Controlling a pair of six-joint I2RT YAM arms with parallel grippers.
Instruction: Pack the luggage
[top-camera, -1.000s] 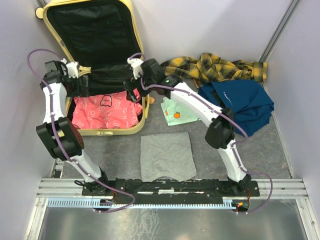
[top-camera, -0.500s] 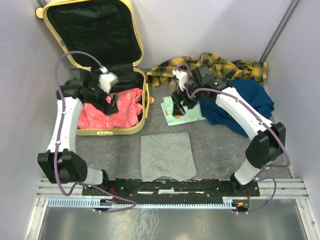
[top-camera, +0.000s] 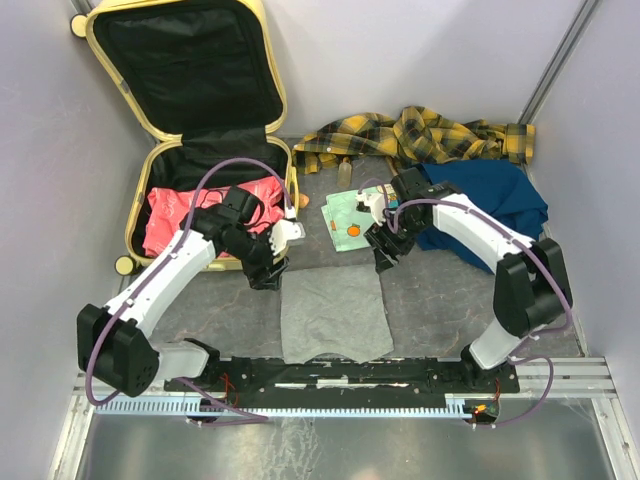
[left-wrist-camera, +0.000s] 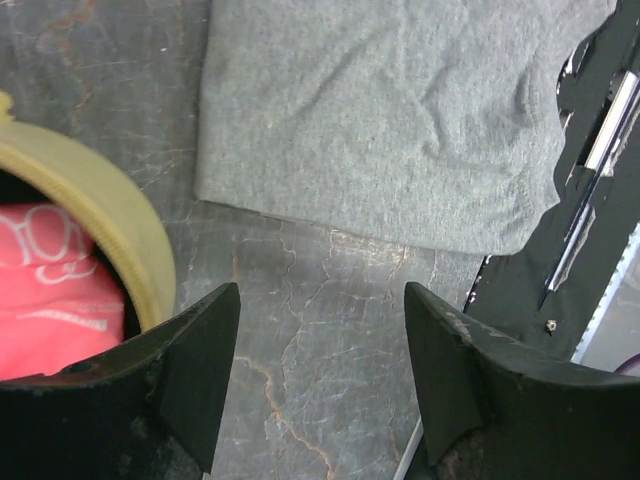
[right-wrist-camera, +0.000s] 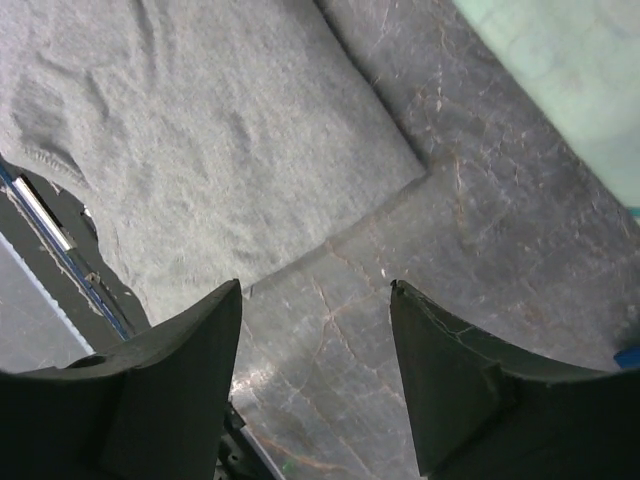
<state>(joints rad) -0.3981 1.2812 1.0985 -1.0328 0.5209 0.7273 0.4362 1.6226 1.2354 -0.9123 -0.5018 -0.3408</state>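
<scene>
The pale-yellow suitcase (top-camera: 279, 92) lies open at the back left, its black-lined lid up against the wall. A pink printed garment (top-camera: 170, 212) lies in its lower half. Its yellow rim (left-wrist-camera: 110, 205) and the pink cloth (left-wrist-camera: 45, 285) show at the left of the left wrist view. A folded grey cloth (top-camera: 333, 312) lies on the floor in front. My left gripper (top-camera: 264, 272) is open and empty just left of the grey cloth (left-wrist-camera: 380, 110). My right gripper (top-camera: 384, 257) is open and empty above the grey cloth's far right corner (right-wrist-camera: 200, 140).
A pale-green printed cloth (top-camera: 352, 215) lies by the right gripper, its edge in the right wrist view (right-wrist-camera: 570, 70). A dark-blue garment (top-camera: 485, 205) and a yellow-and-black plaid cloth (top-camera: 420, 133) lie at the back right. The black base rail (top-camera: 340, 372) runs along the near edge.
Both grippers left the suitcase and came forward and down to the grey cloth's far corners. The pink garment stays in the suitcase.
</scene>
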